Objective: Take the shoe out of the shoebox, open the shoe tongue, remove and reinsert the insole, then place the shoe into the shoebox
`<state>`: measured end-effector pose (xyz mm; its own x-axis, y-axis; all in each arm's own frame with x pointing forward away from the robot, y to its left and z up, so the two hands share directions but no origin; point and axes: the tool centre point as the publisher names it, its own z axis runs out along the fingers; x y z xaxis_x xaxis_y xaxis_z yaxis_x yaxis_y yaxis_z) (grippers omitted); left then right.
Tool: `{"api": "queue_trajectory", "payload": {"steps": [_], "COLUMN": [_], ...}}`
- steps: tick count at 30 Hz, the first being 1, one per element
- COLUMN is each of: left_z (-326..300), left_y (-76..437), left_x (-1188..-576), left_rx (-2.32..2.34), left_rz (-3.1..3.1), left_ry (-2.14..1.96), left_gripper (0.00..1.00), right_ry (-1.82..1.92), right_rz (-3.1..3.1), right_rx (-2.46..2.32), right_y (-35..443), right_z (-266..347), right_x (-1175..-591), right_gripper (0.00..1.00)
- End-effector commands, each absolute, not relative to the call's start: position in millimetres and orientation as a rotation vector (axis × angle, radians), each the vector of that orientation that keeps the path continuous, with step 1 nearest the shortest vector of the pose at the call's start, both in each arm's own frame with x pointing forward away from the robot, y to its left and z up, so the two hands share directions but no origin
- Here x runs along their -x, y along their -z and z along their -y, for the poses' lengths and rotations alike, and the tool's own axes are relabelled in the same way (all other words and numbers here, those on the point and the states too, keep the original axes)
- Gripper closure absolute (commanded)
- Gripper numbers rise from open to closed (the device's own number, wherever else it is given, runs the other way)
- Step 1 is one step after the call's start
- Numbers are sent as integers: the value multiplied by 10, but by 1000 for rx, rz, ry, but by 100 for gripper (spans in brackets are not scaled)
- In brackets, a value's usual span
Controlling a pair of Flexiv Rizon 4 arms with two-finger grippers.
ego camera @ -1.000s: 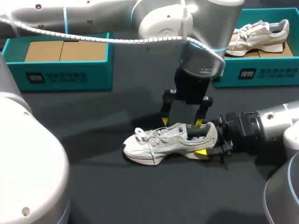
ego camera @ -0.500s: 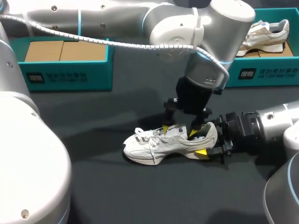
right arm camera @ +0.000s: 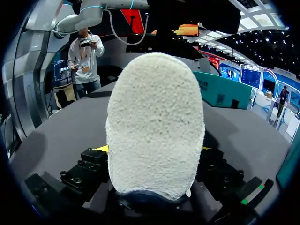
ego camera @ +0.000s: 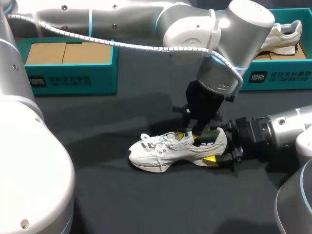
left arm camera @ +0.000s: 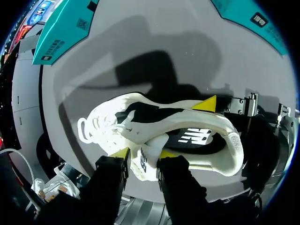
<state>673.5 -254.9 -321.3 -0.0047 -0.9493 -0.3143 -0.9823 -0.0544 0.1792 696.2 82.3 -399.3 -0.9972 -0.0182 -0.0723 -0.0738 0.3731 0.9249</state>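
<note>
A white shoe (ego camera: 168, 150) lies on its sole on the dark table, toe toward the left. My left arm reaches over from the left, and its gripper (ego camera: 191, 135) is down at the shoe's opening. In the left wrist view the left gripper (left arm camera: 144, 153) is shut on the shoe tongue (left arm camera: 143, 161), one yellow tip on either side. The dark insole (left arm camera: 194, 137) shows inside the shoe. My right gripper (ego camera: 212, 150) is shut on the shoe's heel from both sides. That fuzzy heel (right arm camera: 154, 122) fills the right wrist view between the right gripper (right arm camera: 152, 151) fingers.
A teal shoebox (ego camera: 68, 78) with a cardboard insert stands at the back left. Another teal box (ego camera: 273, 75) at the back right holds a second white shoe (ego camera: 275, 39). Bare table lies in front of the shoe.
My left gripper has come down onto the shoe's opening and drawn its fingers together on the tongue. The right gripper and the shoe have stayed put.
</note>
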Motion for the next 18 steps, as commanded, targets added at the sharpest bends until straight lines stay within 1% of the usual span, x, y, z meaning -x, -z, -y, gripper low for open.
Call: {"api": "queue_trajectory", "payload": {"steps": [1,18], "left_z": [2449,1942], "left_y": [3102,2997], "left_x": [-6653,-6625], "left_rx": [2207,2379], "left_rz": [-2018,-2097], "left_ry": [-465,-65], "left_gripper": [100,100], "right_ry": [-1724,-1724], "right_rz": [-2562,-2562], "right_rx": [84,84], "right_y": [3983,3983], "right_z": [-828,-828], "right_x": [-6954,-6954], "right_gripper": [100,100]}}
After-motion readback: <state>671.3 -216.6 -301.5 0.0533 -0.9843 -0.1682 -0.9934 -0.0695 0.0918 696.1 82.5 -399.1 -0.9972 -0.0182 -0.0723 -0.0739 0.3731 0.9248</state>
